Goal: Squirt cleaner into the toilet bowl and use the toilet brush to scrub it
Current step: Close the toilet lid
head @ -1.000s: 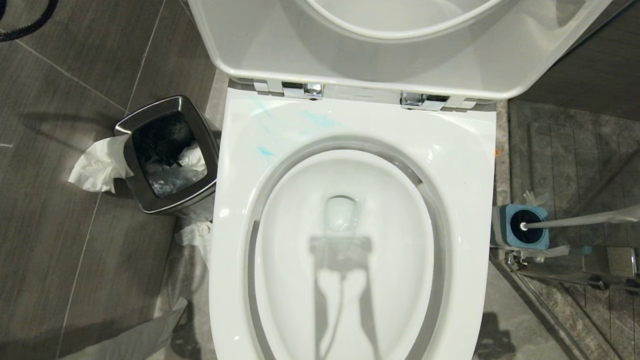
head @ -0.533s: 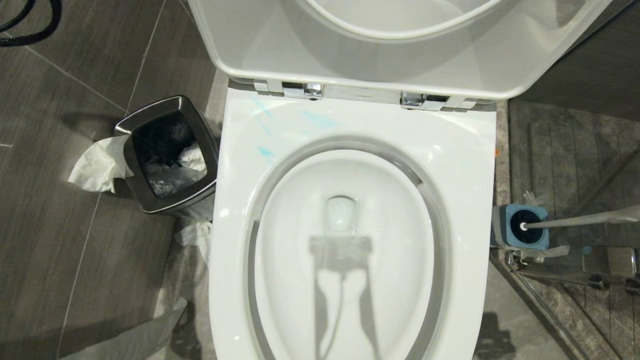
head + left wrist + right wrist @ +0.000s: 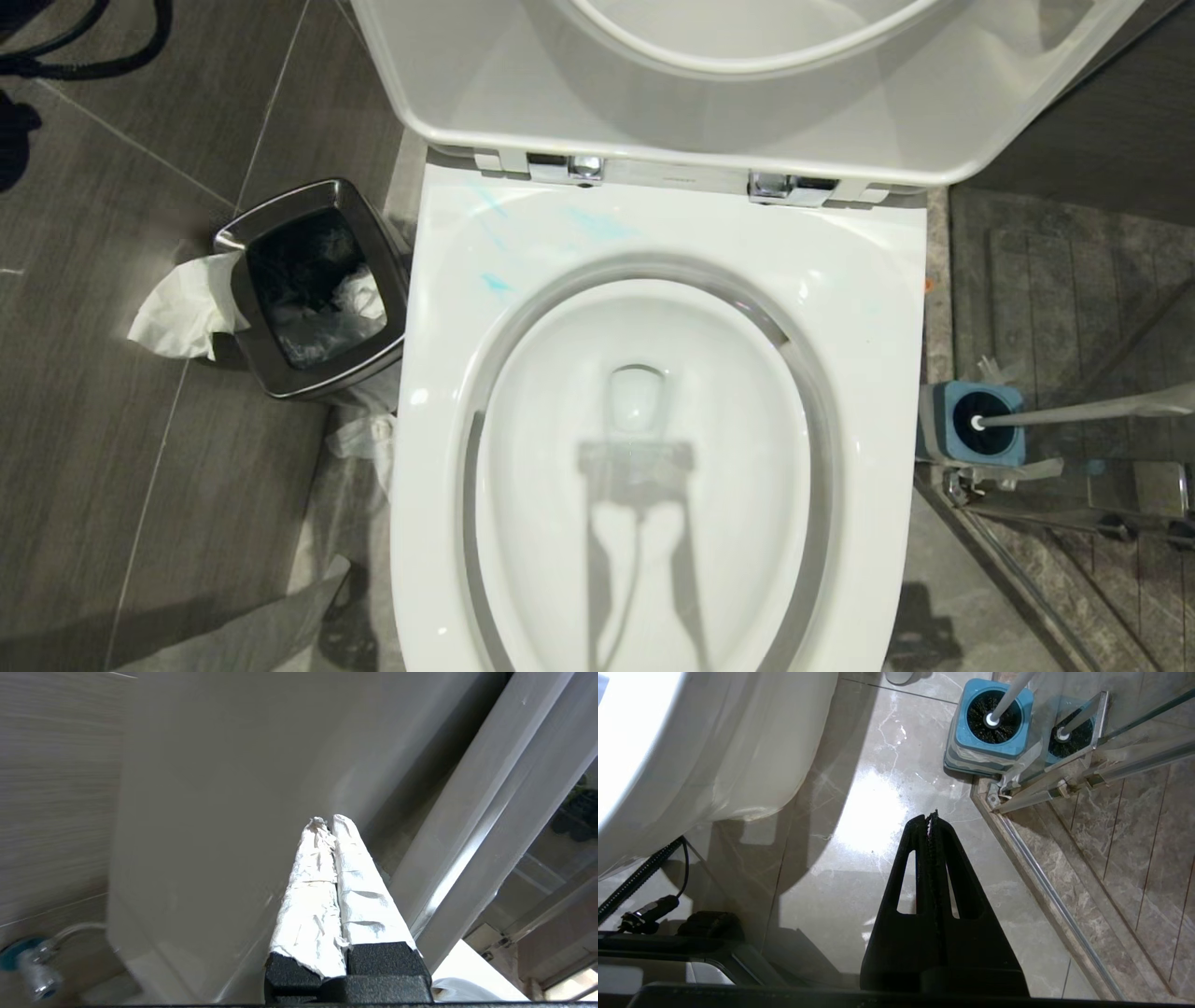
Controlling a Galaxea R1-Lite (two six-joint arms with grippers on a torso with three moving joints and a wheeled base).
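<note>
The toilet bowl point(image 3: 644, 485) stands open, lid raised, with blue streaks on the rim. The toilet brush point(image 3: 1074, 412) sits in its blue holder point(image 3: 971, 425) on the floor to the bowl's right. The left pincer point(image 3: 327, 823) is closed and empty beside a white surface. The right pincer point(image 3: 930, 819) is closed and empty above the floor.
</note>
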